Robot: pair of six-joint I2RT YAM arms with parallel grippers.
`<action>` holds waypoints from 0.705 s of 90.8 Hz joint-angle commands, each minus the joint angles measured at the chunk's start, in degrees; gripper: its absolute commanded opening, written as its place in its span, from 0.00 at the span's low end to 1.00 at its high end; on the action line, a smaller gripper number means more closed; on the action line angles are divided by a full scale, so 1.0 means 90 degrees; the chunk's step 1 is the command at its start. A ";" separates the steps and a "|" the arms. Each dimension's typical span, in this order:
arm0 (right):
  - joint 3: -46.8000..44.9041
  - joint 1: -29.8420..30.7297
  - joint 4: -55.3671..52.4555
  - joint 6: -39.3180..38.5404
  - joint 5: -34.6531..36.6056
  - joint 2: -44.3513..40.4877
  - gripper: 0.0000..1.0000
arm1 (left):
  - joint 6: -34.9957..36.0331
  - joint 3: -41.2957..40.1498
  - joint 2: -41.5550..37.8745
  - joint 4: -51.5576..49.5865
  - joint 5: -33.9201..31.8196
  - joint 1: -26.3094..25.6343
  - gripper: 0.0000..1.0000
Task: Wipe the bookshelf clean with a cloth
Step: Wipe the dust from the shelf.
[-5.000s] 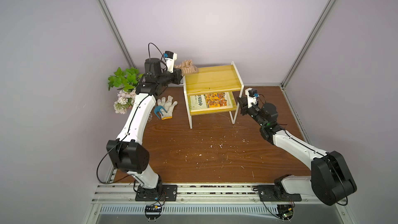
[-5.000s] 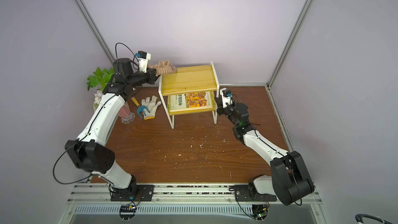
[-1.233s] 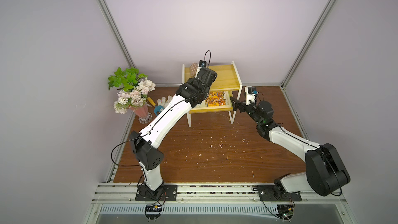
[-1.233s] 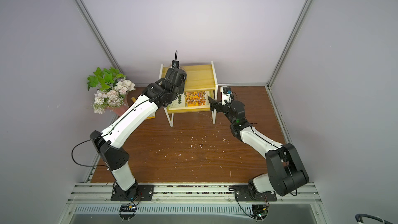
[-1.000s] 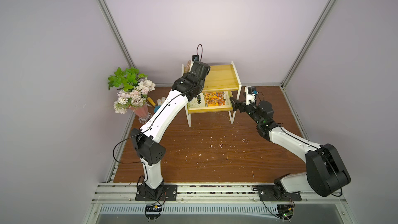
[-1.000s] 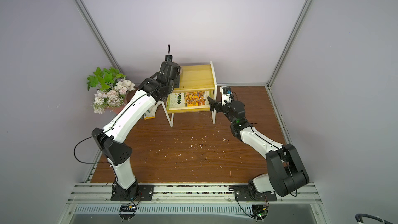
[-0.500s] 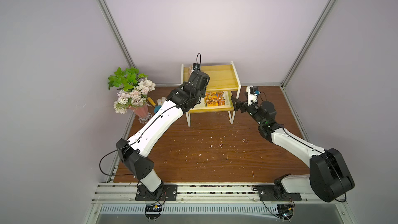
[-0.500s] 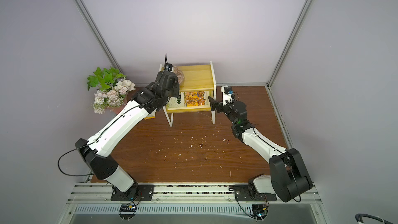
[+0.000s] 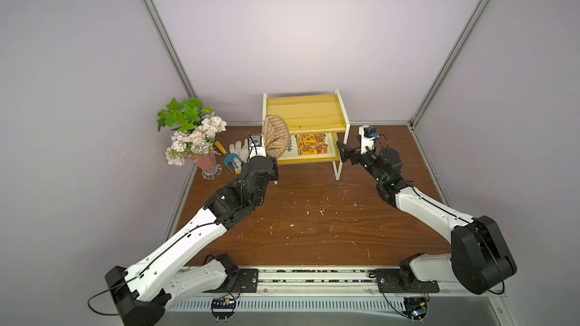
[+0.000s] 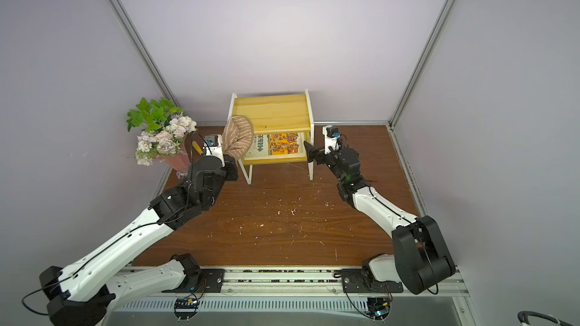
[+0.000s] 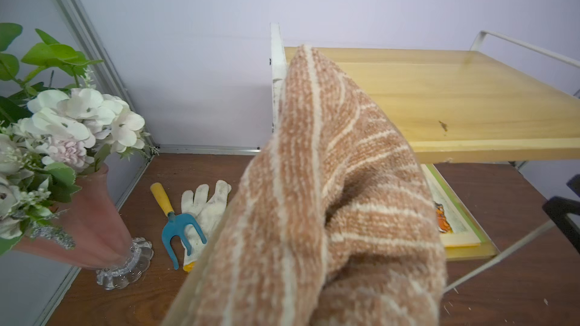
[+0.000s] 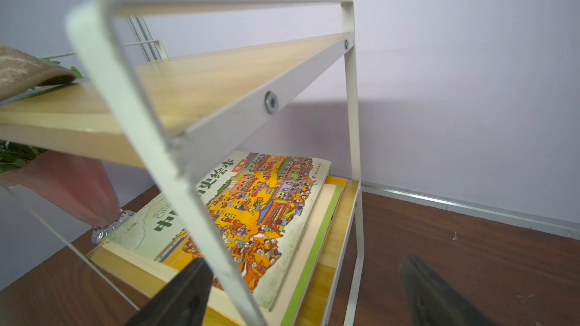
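Left end effector (image 9: 269,156) clamped on cloth (image 9: 275,137) at bookshelf's (image 9: 306,114) top front corner; right end effector (image 9: 343,153) apart beside frame. Top wipe seemingly underway, lower board pending.

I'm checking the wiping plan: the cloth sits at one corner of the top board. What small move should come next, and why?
Probably drag the cloth sideways along the bookshelf's top board toward the right pincer. The cloth is bunched over the board's left front corner, the rest of the board lies uncovered, and a dark speck shows near its front edge.
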 commanded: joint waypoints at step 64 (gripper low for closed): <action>0.0183 0.0011 0.0072 0.0179 -0.0193 0.0120 0.95 | -0.0395 -0.0025 -0.0302 0.1802 0.3945 0.0228 0.01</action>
